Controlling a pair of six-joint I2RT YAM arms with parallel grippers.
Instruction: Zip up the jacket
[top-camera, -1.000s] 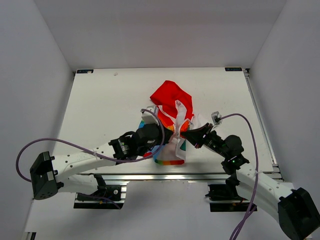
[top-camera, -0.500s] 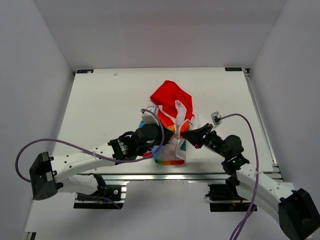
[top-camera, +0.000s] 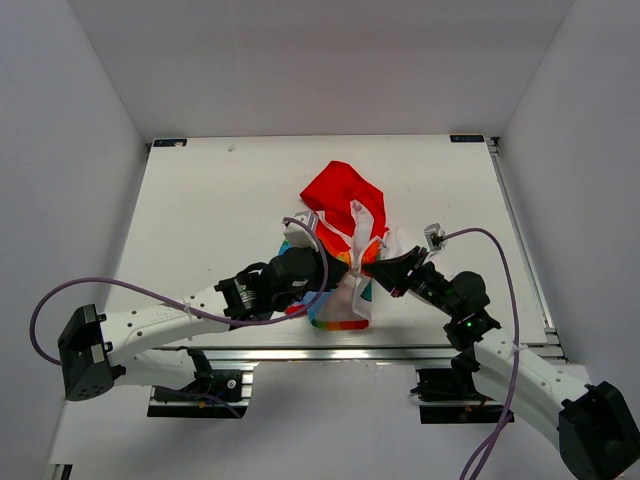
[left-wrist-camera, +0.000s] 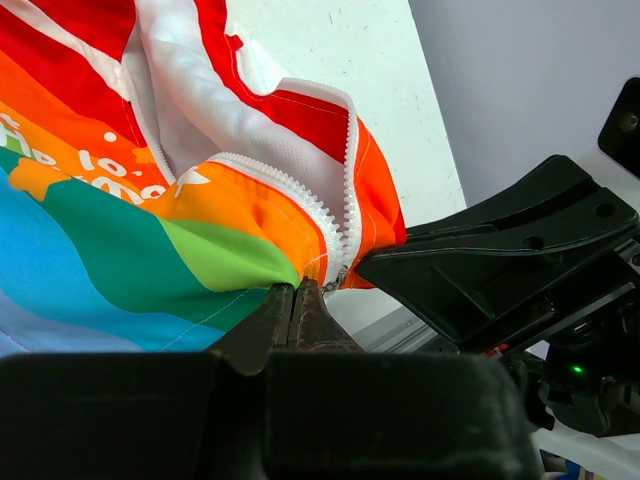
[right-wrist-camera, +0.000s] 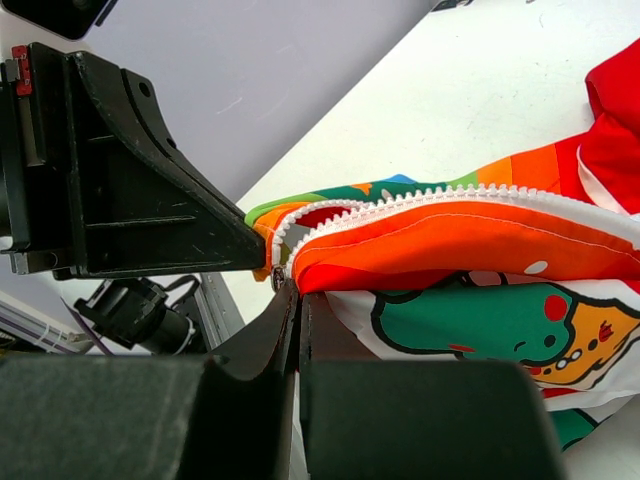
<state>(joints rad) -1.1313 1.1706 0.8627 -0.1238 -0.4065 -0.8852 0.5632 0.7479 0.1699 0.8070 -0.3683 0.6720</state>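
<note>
Right now gripping the jacket with both arms, mid-surface and a bit right of centre, red hood toward the far side, hem toward the near edge. Pinching with the left gripper, clenched, on the rainbow panel just beside the low end of the zipper. Pinching with the right gripper, clenched as well, on jacket cloth directly under the slider; cannot tell whether on the pull tab itself or only the edge next to it. Nearly touching at the fingertips, one on each side of the slider. Judged as the very start of the zip run, with teeth meshed only at the slider and spread apart toward the hood. To do it well: treat the left pinch as the anchor, hold the hem end down and taut toward the near edge. Draw the slider with the right toward the far side, straight along the teeth, low over the surface, no lifting. Feed both rows in flat and parallel, mind the white lining beside the teeth to avoid a snag. Go slow, ease off on any bunching ahead of the slider. Regrasp on the tab first if holding only cloth, otherwise likely just dragging the whole jacket. Watch clearance between the two grippers at the start.
</note>
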